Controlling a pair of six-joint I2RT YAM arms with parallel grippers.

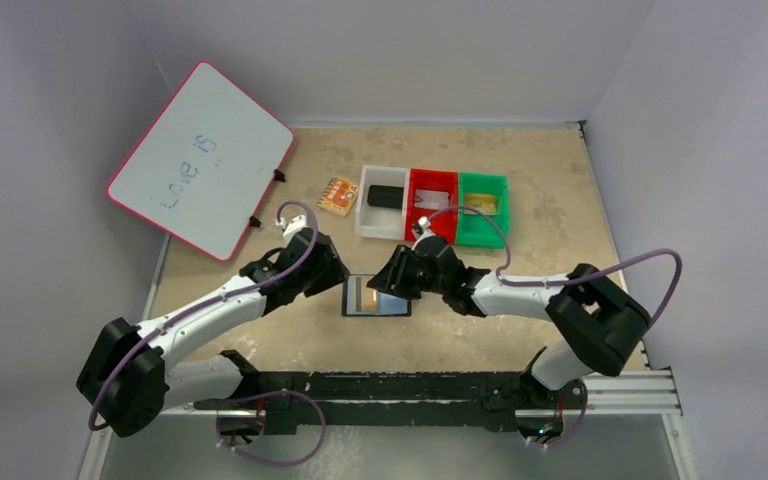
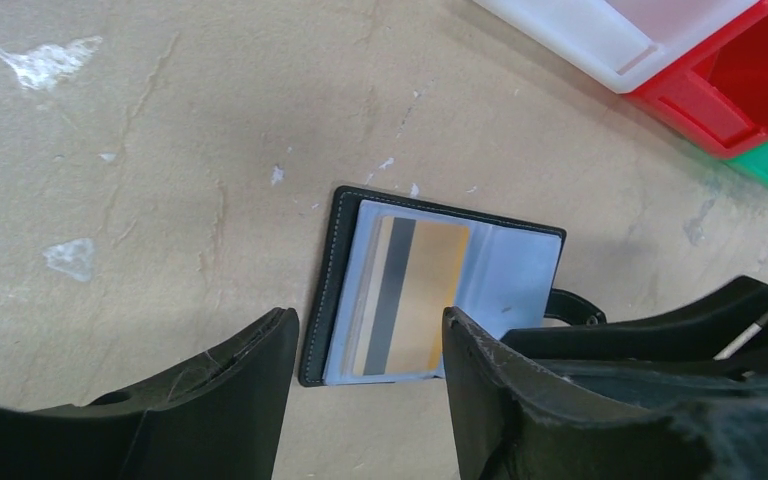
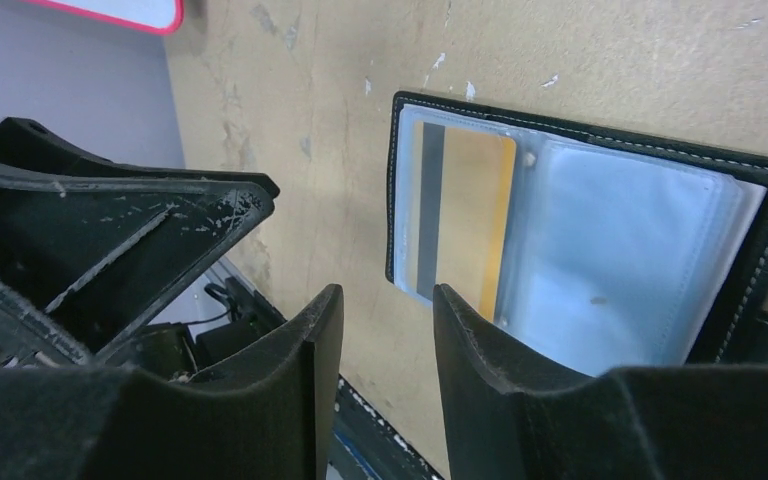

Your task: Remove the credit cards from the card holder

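Left wrist view: flat black folding card holder (image 2: 515, 275) lies open, gold-tan plastic card (image 2: 425, 295) inside; left gripper (image 2: 368, 320), right gripper (image 3: 388, 295) both spread.

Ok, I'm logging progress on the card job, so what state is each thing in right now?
Card holder: open flat on the table.
Gold card: inside a clear sleeve of the holder.
Left end effector: open, empty, above the holder.
Right end effector: open, empty.
White bin: holds a black block.
Red bin: holds a pale card.
Green bin: holds a tan card.
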